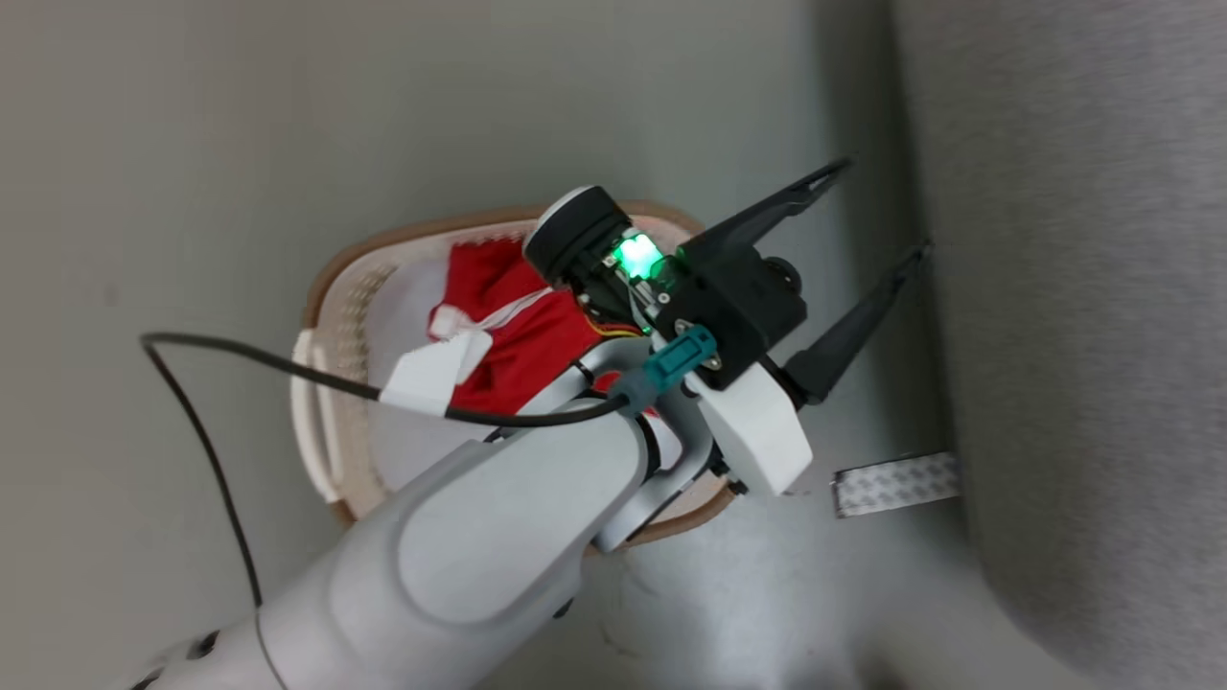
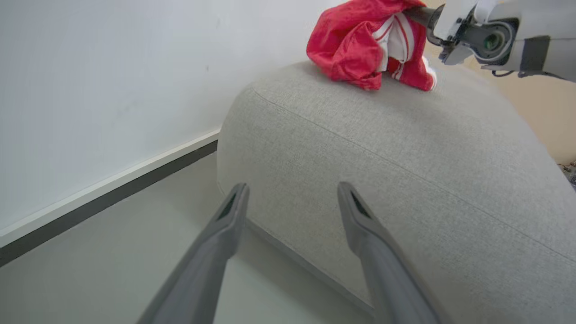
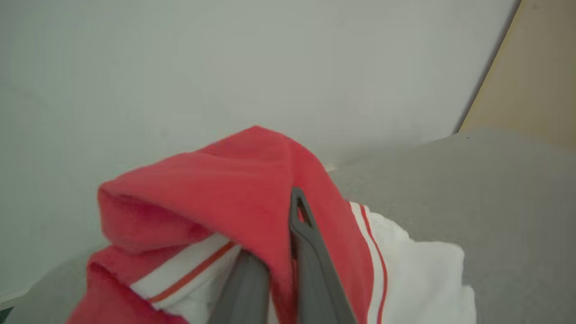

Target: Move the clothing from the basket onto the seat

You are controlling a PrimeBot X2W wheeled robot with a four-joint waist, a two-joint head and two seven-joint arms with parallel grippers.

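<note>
1. grey sofa [image 2: 405, 157]: I see its rounded padded end and seam line in the left wrist view. In the head view it runs down the right side.
2. laundry basket [image 1: 321, 287]: on the floor [image 1: 144, 144] near the sofa, not touching it, partly covered by my left forearm [image 1: 498, 537].
3. red-and-white garment [image 2: 355, 45]: bunched on top of the sofa. Its lower folds look to touch the cushion, but I can't tell how much weight rests there.
4. second red garment [image 1: 518, 326]: crumpled inside the basket.
5. right gripper [image 3: 279, 234]: clenched on a fold of the red-and-white garment.
6. left gripper [image 1: 884, 206]: fingers spread wide, nothing held, over the floor between basket and sofa.
</note>
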